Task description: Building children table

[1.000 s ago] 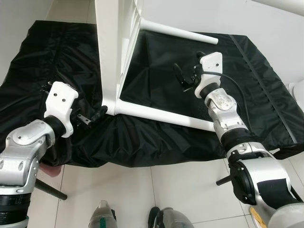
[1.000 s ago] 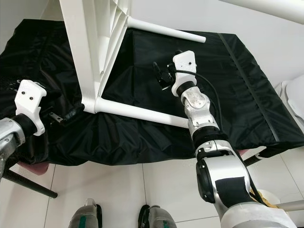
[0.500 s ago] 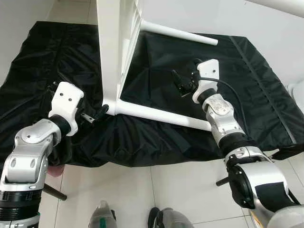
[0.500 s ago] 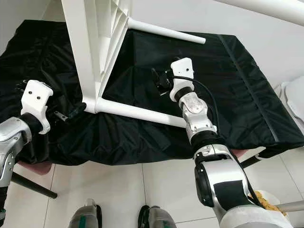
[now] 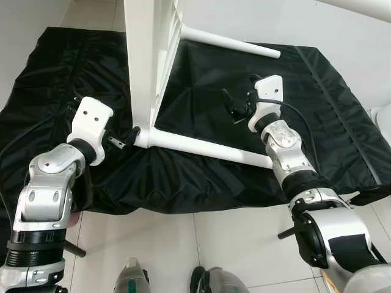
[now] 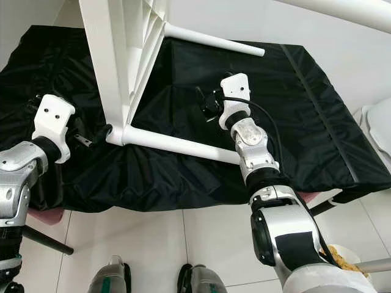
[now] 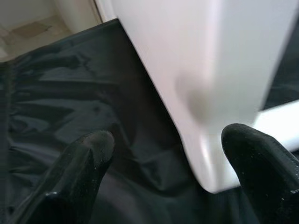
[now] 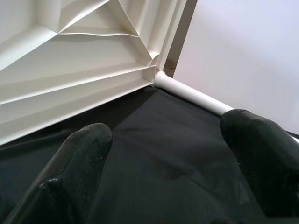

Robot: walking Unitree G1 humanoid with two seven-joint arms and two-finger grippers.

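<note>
Partly built: the white tabletop stands on edge at upper centre of the black cloth, at least three legs already fitted.

Possibly one more leg remains. The near leg runs across mid-frame; the far leg lies above. At left, the left gripper, fingers spread, reaches the tabletop's lower corner. Right of centre, the right gripper hovers open, holding nothing.

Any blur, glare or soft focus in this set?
Head views: sharp and evenly lit, with mild sheen on the black cloth. Left wrist view: the white tabletop edge is close and blurred, and the fingers are soft. Right wrist view: tabletop ribs crisp, fingers out of focus.
</note>
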